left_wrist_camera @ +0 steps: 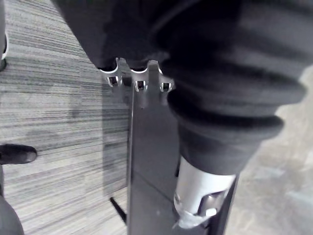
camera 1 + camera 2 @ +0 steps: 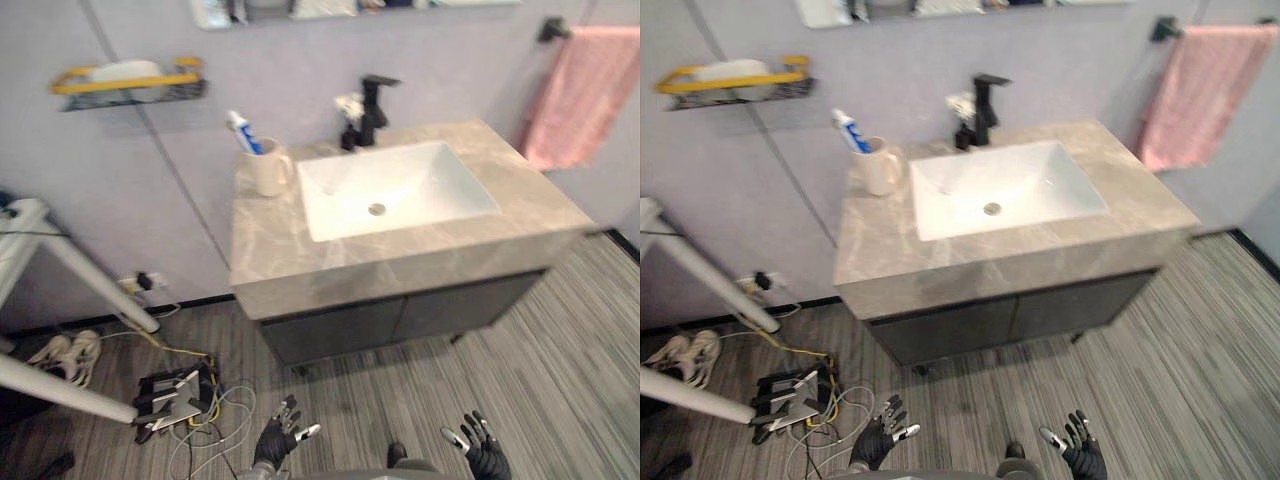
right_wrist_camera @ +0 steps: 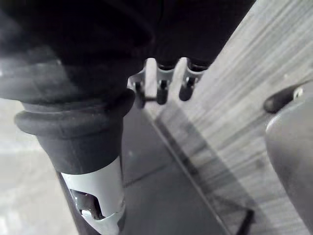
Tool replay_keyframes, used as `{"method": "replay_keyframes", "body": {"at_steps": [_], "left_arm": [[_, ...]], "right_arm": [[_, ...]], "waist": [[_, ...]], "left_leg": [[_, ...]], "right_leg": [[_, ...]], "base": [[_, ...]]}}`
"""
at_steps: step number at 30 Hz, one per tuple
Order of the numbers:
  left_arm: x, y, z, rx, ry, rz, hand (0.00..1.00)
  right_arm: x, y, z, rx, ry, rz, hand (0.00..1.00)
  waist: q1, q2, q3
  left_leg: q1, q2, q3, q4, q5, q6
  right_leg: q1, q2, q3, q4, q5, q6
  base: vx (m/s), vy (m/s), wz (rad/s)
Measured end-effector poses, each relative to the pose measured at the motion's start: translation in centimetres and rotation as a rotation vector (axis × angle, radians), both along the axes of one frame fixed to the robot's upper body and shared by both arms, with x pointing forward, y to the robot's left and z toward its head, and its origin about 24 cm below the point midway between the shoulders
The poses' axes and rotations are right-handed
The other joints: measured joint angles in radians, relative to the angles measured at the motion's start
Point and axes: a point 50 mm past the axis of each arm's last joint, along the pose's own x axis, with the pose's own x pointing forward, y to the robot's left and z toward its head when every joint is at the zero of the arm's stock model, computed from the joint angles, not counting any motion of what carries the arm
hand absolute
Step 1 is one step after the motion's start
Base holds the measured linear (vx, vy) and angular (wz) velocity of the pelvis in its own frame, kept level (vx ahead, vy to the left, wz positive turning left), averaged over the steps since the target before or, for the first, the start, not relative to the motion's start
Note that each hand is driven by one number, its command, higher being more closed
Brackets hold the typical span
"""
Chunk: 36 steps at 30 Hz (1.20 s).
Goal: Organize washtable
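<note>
the washtable [image 2: 300, 262] fills the middle of the frame: a grey marbled counter over dark cabinet doors [image 2: 400, 318], standing against a pale wall. a white rectangular sink [image 2: 440, 180] is sunk into the counter's middle, and a black faucet [image 2: 372, 108] rises at its back edge. a small white thing [image 2: 349, 104] sits just left of the faucet, too blurred to tell what it is. a cream mug [image 2: 268, 170] stands upright at the counter's back left corner, just beside the sink, and a blue and white tube [image 2: 243, 131] pokes out of it, leaning left.

in the upper right a pink towel [image 2: 585, 92] hangs from a black bar. in the upper left a yellow-railed wall shelf [image 2: 128, 86] carries a pale object.

both hands hang low at the bottom edge, over the striped grey floor [image 2: 560, 350] and well apart from the counter. the left hand [image 2: 278, 440] is at bottom centre-left, the right hand [image 2: 486, 455] at bottom right. each has its fingers loosely spread and grasps nothing.

at the lower left, white stand legs [image 2: 95, 285] slant across the frame, with a pair of pale shoes [image 2: 68, 355] and a heap of dark devices [image 2: 172, 398] beside them.
</note>
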Motion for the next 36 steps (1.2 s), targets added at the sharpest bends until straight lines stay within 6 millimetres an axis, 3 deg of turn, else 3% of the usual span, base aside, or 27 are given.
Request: {"method": "replay_keyframes", "body": {"at_steps": [1, 2, 3, 5, 6, 7, 8, 9, 10, 11, 12, 14, 15, 18, 22, 24, 25, 26, 27, 28, 29, 30, 31, 33, 34, 35, 36], "left_arm": [[1.3, 0.3, 0.6, 0.015, -0.038, 0.016, 0.0], [2.4, 0.5, 1.3, 0.019, -0.08, 0.026, 0.0], [2.7, 0.6, 1.5, 0.022, -0.092, 0.029, 0.0], [2.8, 1.5, 2.1, 0.026, -0.12, 0.075, 0.0], [2.8, 1.8, 2.1, 0.029, -0.12, 0.096, 0.0], [2.4, 2.4, 1.9, 0.033, -0.107, 0.144, 0.0], [2.6, 2.3, 2.1, 0.017, -0.116, 0.164, 0.0], [2.9, 1.8, 2.3, -0.008, -0.13, 0.171, 0.0], [3.0, 1.4, 2.4, -0.035, -0.143, 0.192, 0.0], [3.3, 1.5, 2.1, -0.037, -0.13, 0.21, 0.0], [2.8, 0.9, 1.3, -0.058, -0.075, 0.226, 0.0], [2.3, 0.8, 1.0, -0.058, -0.056, 0.223, 0.0], [1.7, 0.8, 0.5, -0.053, -0.025, 0.231, 0.0], [2.0, 0.0, 0.5, -0.073, -0.024, 0.213, 0.0], [2.0, -0.3, 0.3, -0.091, -0.01, 0.224, 0.0], [1.7, 0.0, 0.2, -0.082, -0.002, 0.228, 0.0], [1.3, 0.3, 0.0, -0.072, 0.009, 0.231, 0.0], [1.1, 0.8, -0.1, -0.054, 0.014, 0.232, 0.0], [0.9, 0.9, -0.2, -0.052, 0.023, 0.237, 0.0], [1.1, 0.7, 0.0, -0.052, 0.017, 0.239, 0.0], [1.2, 0.5, 0.4, -0.064, -0.002, 0.266, 0.0], [0.5, 0.6, 0.4, -0.067, 0.004, 0.302, 0.0], [0.1, 1.1, 0.3, -0.056, 0.009, 0.329, 0.0], [-1.1, 2.3, 0.4, -0.042, 0.012, 0.41, 0.0], [-1.4, 2.6, 0.5, -0.035, 0.009, 0.425, 0.0], [-1.4, 2.7, 0.7, -0.032, 0.002, 0.428, 0.0], [-0.9, 2.7, 1.2, -0.042, -0.033, 0.422, 0.0]], "right_arm": [[0.7, 0.1, 0.4, -0.011, -0.025, 0.002, 0.0], [1.5, 0.1, 0.7, -0.014, -0.05, 0.004, 0.0], [1.6, 0.1, 0.8, -0.017, -0.053, 0.006, 0.0], [2.9, 0.6, 0.9, -0.006, -0.083, 0.03, 0.0], [3.6, 1.0, 1.1, -0.002, -0.101, 0.052, 0.0], [5.1, 1.6, 1.6, 0.002, -0.138, 0.095, 0.0], [6.3, 1.8, 2.0, -0.001, -0.18, 0.105, 0.0], [6.9, 1.6, 2.5, -0.016, -0.206, 0.111, 0.0], [7.1, 1.3, 2.4, -0.019, -0.209, 0.109, 0.0], [7.5, 1.5, 2.1, -0.003, -0.196, 0.116, 0.0], [6.5, 1.5, 1.5, 0.012, -0.16, 0.107, 0.0], [5.3, 1.5, 1.1, 0.018, -0.133, 0.092, 0.0], [4.3, 1.1, 0.8, 0.021, -0.108, 0.063, 0.0], [3.0, -0.3, 0.4, 0.022, -0.085, -0.026, 0.0], [0.8, -0.9, -0.3, 0.058, -0.039, -0.135, 0.0], [0.2, -0.6, -0.5, 0.077, -0.025, -0.152, 0.0], [0.1, -0.4, -0.6, 0.084, -0.022, -0.149, 0.0], [0.5, -0.2, -0.6, 0.097, -0.033, -0.143, 0.0], [1.1, 0.2, -0.5, 0.112, -0.046, -0.134, 0.0], [2.4, 0.3, -0.2, 0.12, -0.079, -0.135, 0.0], [4.1, 0.6, 0.2, 0.124, -0.112, -0.098, 0.0], [5.2, 1.1, 0.5, 0.126, -0.134, -0.044, 0.0], [5.6, 2.0, 0.6, 0.142, -0.143, -0.004, 0.0], [5.7, 3.3, 0.6, 0.169, -0.148, 0.068, 0.0], [5.5, 3.3, 0.5, 0.171, -0.144, 0.064, 0.0], [5.6, 3.2, 0.6, 0.168, -0.15, 0.06, 0.0], [5.6, 2.5, 0.3, 0.159, -0.141, 0.02, 0.0]], "waist": [[-0.002, 0.0, 0.013], [0.0, -0.013, 0.025], [0.001, -0.014, 0.025], [0.001, -0.058, 0.001], [0.002, -0.075, -0.006], [0.02, -0.064, -0.004], [0.036, -0.06, -0.016], [0.038, -0.048, -0.021], [0.037, -0.05, -0.025], [0.044, -0.054, -0.008], [0.027, -0.024, 0.0], [0.028, -0.035, 0.0], [0.026, -0.043, 0.002], [-0.003, -0.037, -0.001], [-0.011, -0.053, -0.012], [-0.012, -0.056, -0.019], [-0.009, -0.055, -0.023], [0.005, -0.057, -0.019], [0.013, -0.062, -0.011], [0.023, -0.065, -0.005], [0.039, -0.04, 0.008], [0.057, -0.022, 0.013], [0.066, -0.021, 0.016], [0.084, -0.017, 0.013], [0.085, -0.027, 0.012], [0.088, -0.053, 0.012], [0.085, -0.04, 0.011]], "left_leg": [[0.005, 0.018, 0.07, -0.012, -0.001, 0.002], [0.023, 0.031, 0.132, -0.011, -0.003, 0.006], [0.033, 0.033, 0.164, -0.011, -0.003, 0.006], [0.083, 0.058, 0.279, 0.059, -0.009, 0.014], [0.083, 0.084, 0.289, 0.126, -0.009, 0.015], [0.05, 0.162, 0.324, 0.275, -0.02, 0.02], [0.01, 0.106, 0.337, 0.12, -0.031, -0.01], [0.002, 0.107, 0.367, 0.042, 0.018, 0.013], [0.001, 0.13, 0.432, 0.067, 0.038, -0.031], [0.01, 0.157, 0.478, 0.139, -0.001, -0.026], [0.033, 0.24, 0.5, 0.255, -0.018, -0.018], [0.074, 0.266, 0.522, 0.31, -0.022, -0.013], [0.092, 0.297, 0.549, 0.368, -0.044, -0.036], [0.075, 0.28, 0.574, 0.29, -0.046, -0.04], [0.152, 0.228, 0.598, 0.217, -0.034, -0.048], [0.182, 0.237, 0.596, 0.266, -0.034, -0.049], [0.188, 0.291, 0.586, 0.387, -0.028, -0.048], [0.162, 0.378, 0.542, 0.583, -0.016, -0.03], [0.134, 0.394, 0.498, 0.616, -0.046, -0.059], [0.054, 0.341, 0.364, 0.524, -0.111, -0.071], [0.029, 0.278, 0.2, 0.328, -0.034, 0.007], [0.046, 0.248, 0.077, 0.311, -0.018, 0.008], [0.035, 0.241, -0.003, 0.352, -0.018, 0.009], [-0.022, 0.212, -0.285, 0.532, -0.008, 0.026], [-0.061, 0.179, -0.373, 0.613, 0.022, 0.08], [-0.081, 0.148, -0.432, 0.639, -0.032, 0.062], [-0.132, 0.06, -0.592, 0.498, -0.167, -0.008]], "right_leg": [[-0.051, -0.022, -0.123, 0.101, -0.028, -0.038], [-0.069, -0.056, -0.25, 0.25, -0.088, -0.045], [-0.066, -0.076, -0.305, 0.319, -0.127, -0.05], [-0.002, -0.128, -0.468, 0.438, -0.197, -0.086], [-0.001, -0.118, -0.508, 0.423, -0.175, -0.116], [0.017, -0.088, -0.58, 0.364, -0.105, -0.197], [0.036, -0.057, -0.585, 0.244, -0.092, -0.161], [0.038, -0.058, -0.619, 0.28, -0.153, -0.153], [0.06, -0.076, -0.636, 0.292, -0.222, -0.096], [0.072, -0.058, -0.595, 0.245, -0.24, -0.051], [0.116, 0.007, -0.565, 0.161, -0.176, -0.074], [0.165, 0.032, -0.528, 0.105, -0.173, -0.069], [0.208, 0.048, -0.49, 0.06, -0.166, -0.067], [0.209, 0.049, -0.458, 0.057, -0.164, -0.065], [0.268, 0.046, -0.422, 0.009, -0.141, -0.028], [0.308, 0.04, -0.414, -0.015, -0.139, -0.024], [0.325, 0.038, -0.4, -0.02, -0.138, -0.024], [0.34, 0.032, -0.367, -0.017, -0.138, -0.024], [0.34, 0.025, -0.341, -0.011, -0.138, -0.024], [0.314, -0.015, -0.276, 0.019, -0.142, -0.018], [0.27, -0.023, -0.224, 0.082, -0.147, -0.012], [0.26, -0.007, -0.161, 0.103, -0.16, 0.009], [0.262, -0.011, -0.118, 0.101, -0.165, 0.013], [0.241, 0.001, -0.002, 0.12, -0.173, 0.023], [0.239, -0.007, 0.059, 0.111, -0.178, 0.03], [0.235, -0.025, 0.104, 0.101, -0.177, 0.032], [0.182, -0.034, 0.192, 0.114, -0.168, 0.048]], "base": [[-0.07, 0.028, -1.57], [-0.02, 0.03, -1.59], [0.08, 0.004, -1.6], [0.18, -0.063, -1.87], [0.2, -0.243, -2.31], [0.09, -0.245, -2.55], [0.05, -0.205, -2.46], [-0.03, -0.085, -1.98], [0.03, -0.124, -1.38], [-0.01, -0.168, -1.52], [0.01, -0.135, -1.13], [0.02, -0.026, -0.84], [0.05, 0.04, -0.69], [0.03, 0.077, -0.46], [0.06, 0.11, -0.23], [0.09, 0.109, -0.21], [0.07, 0.089, -0.44], [0.06, 0.1, -0.53], [0.03, 0.179, -0.61], [-0.01, 0.267, -0.92], [-0.05, 0.341, -1.5], [-0.03, 0.241, -1.68], [0.03, 0.165, -1.86], [0.1, 0.181, -2.04], [0.09, 0.276, -1.74], [0.08, 0.341, -1.69], [0.0, 0.364, -1.39]]}}
